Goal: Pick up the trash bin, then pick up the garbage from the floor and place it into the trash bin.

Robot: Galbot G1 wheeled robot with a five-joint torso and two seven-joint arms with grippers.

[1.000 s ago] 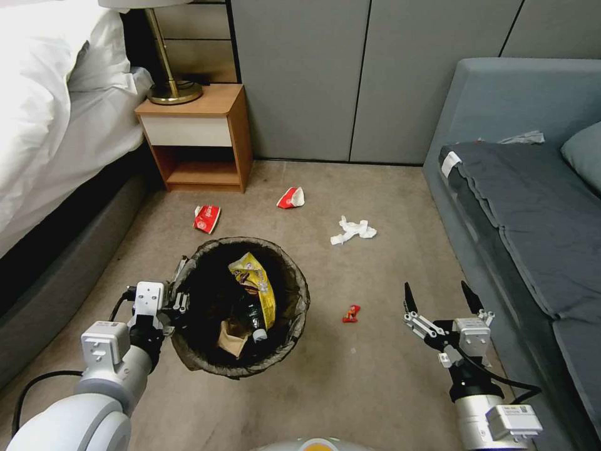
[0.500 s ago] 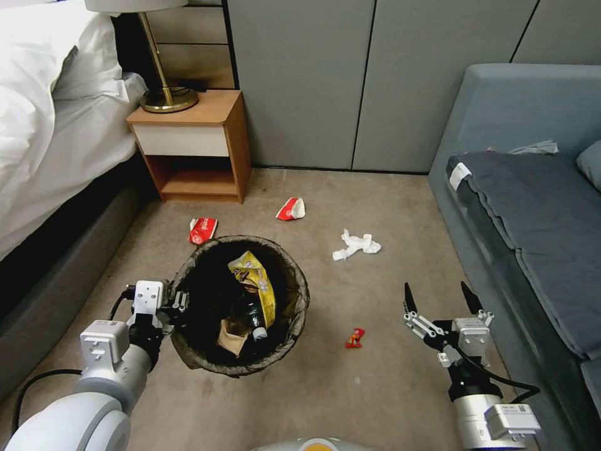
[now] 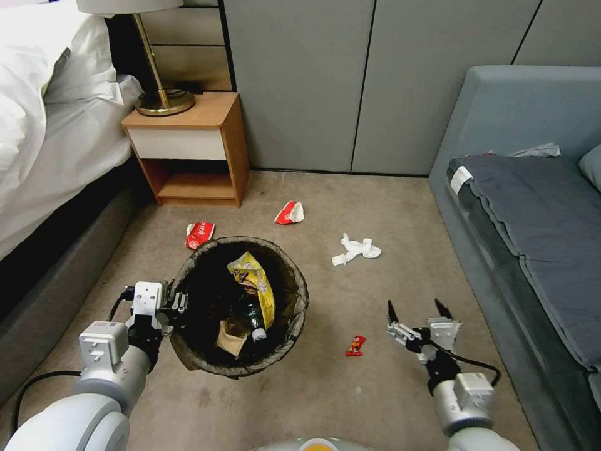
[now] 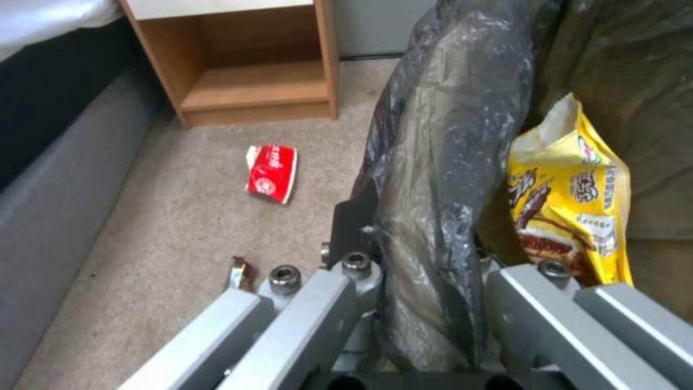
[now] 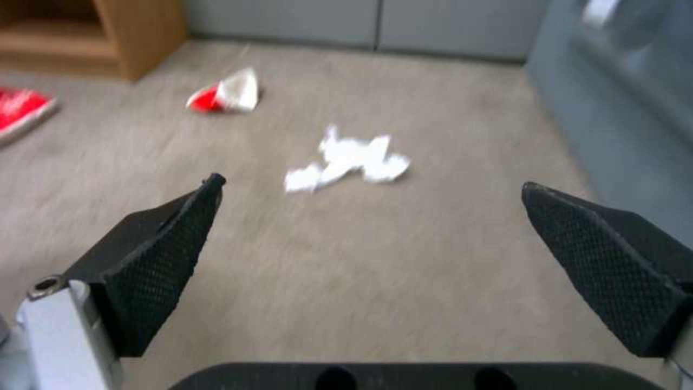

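Dark bag plastic is pinched in the left claw (image 4: 426, 271), which is shut tight on the rim of the trash bin (image 3: 240, 305) and holds the bin up beside it. Inside the bin lie a yellow snack bag (image 3: 255, 288), a green bottle (image 3: 253, 319) and a crumpled brown paper bag (image 3: 229, 337).

The right claw (image 3: 419, 308) is wide open and holds nothing. A second ago it was higher and further to the right. Now it has come down and closer to the bin side, and the whole room has slid a little in the head view, so the robot has moved too. I think this means the right claw is getting ready to grab the next bit of garbage.

A small red wrapper (image 3: 355, 345) lies on the floor (image 3: 325, 388) near the right claw, to its left and a bit back from its tips. It is a short piece, and its long side runs from near the robot to away from it, tipped a little. A white tissue (image 5: 346, 161) lies straight ahead of the open claw, well apart from it, stretched out sideways across the gap. Further off to the left lie a red and white wrapper (image 3: 290, 213) and a flat red wrapper (image 3: 199, 234)
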